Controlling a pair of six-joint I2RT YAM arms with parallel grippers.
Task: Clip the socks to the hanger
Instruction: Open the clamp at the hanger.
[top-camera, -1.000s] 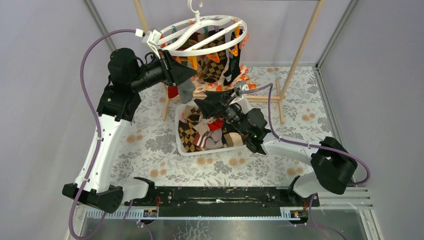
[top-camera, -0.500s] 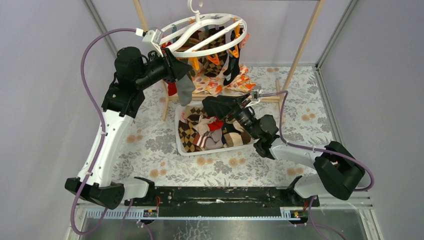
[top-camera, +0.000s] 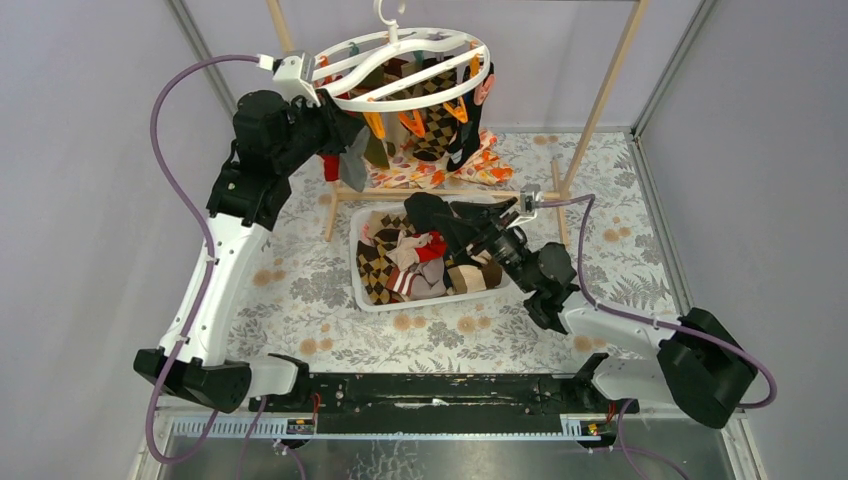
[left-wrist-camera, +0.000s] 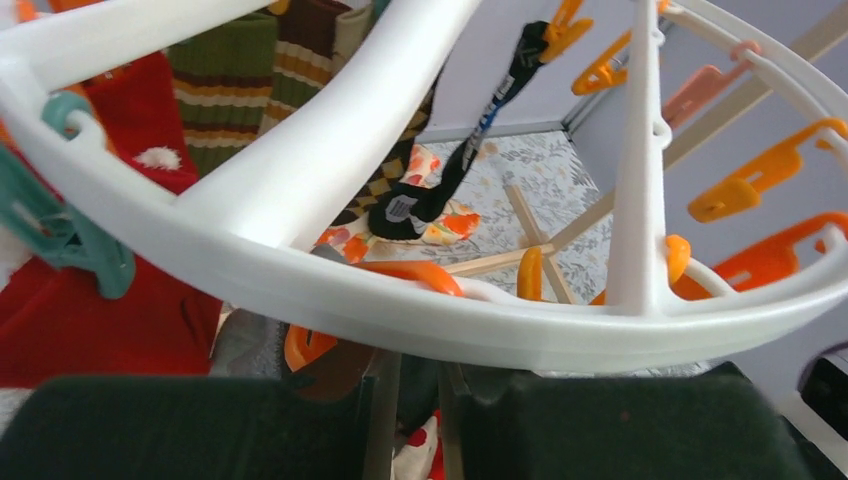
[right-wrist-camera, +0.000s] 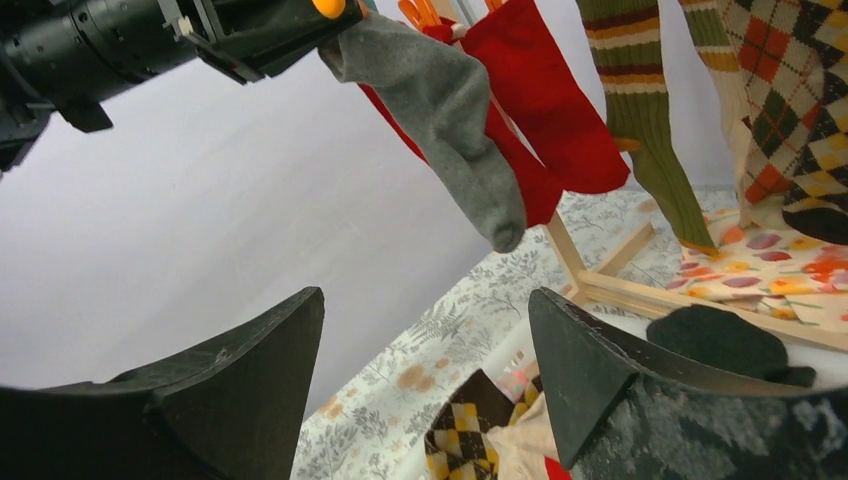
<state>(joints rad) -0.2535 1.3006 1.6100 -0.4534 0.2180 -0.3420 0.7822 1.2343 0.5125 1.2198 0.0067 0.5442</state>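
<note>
The white hanger hangs at the back, and its ring fills the left wrist view. Red, olive striped and argyle socks hang from its clips. My left gripper is just under the ring's left rim, shut on the top of a grey sock. The grey sock dangles below it, and an orange clip sits right beside the jaws. My right gripper is open and empty above the basket of socks.
The white slotted basket stands mid-table with several loose socks. The pale wooden pole frame carries the hanger. An orange floral cloth lies under the hanger. Grey walls close in both sides.
My left gripper moved with the grey sock up to the hanger's left rim. My right arm drew back to the right, its open gripper still over the basket.
</note>
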